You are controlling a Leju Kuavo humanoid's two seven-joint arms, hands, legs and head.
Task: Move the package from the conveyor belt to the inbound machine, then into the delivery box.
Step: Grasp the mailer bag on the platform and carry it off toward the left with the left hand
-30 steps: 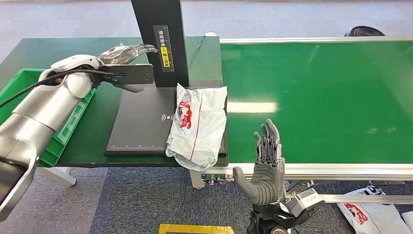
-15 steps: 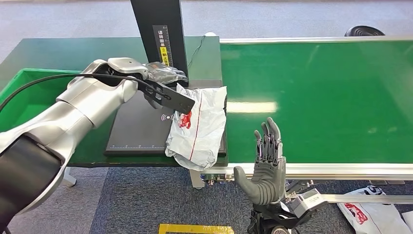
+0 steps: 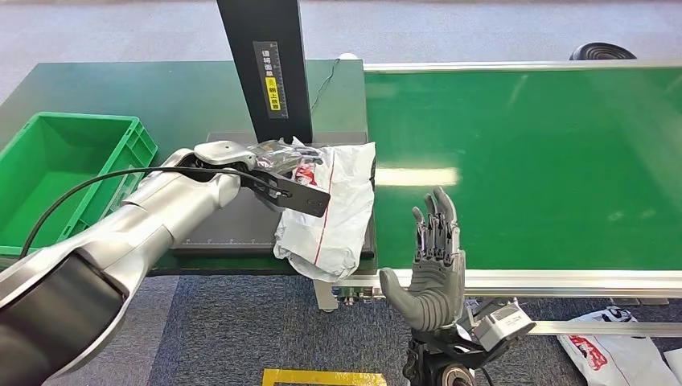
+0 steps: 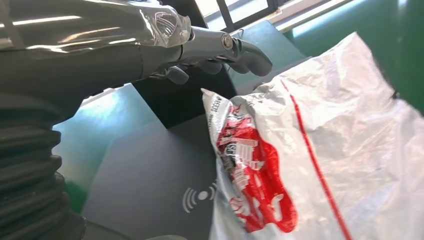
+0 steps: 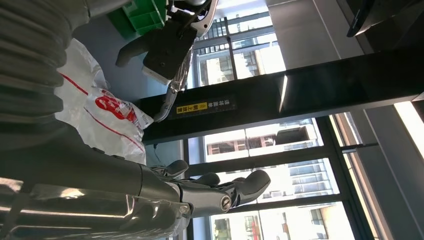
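Package on scanner; transfer pending. My left hand [image 3: 283, 154], fingers apart, hovers empty above the crumpled white-and-red plastic package [image 3: 330, 211] at frame centre. Right hand [image 3: 432, 269] open, idle. Next: grasp, carry to green plastic crate [image 3: 48, 173].

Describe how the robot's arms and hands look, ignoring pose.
Both arms are silver metal. The left arm darkens to black near the shoulder, and a black cable runs along it. Its left hand has glossy grey fingers and a black plate behind. The right hand is dark grey.
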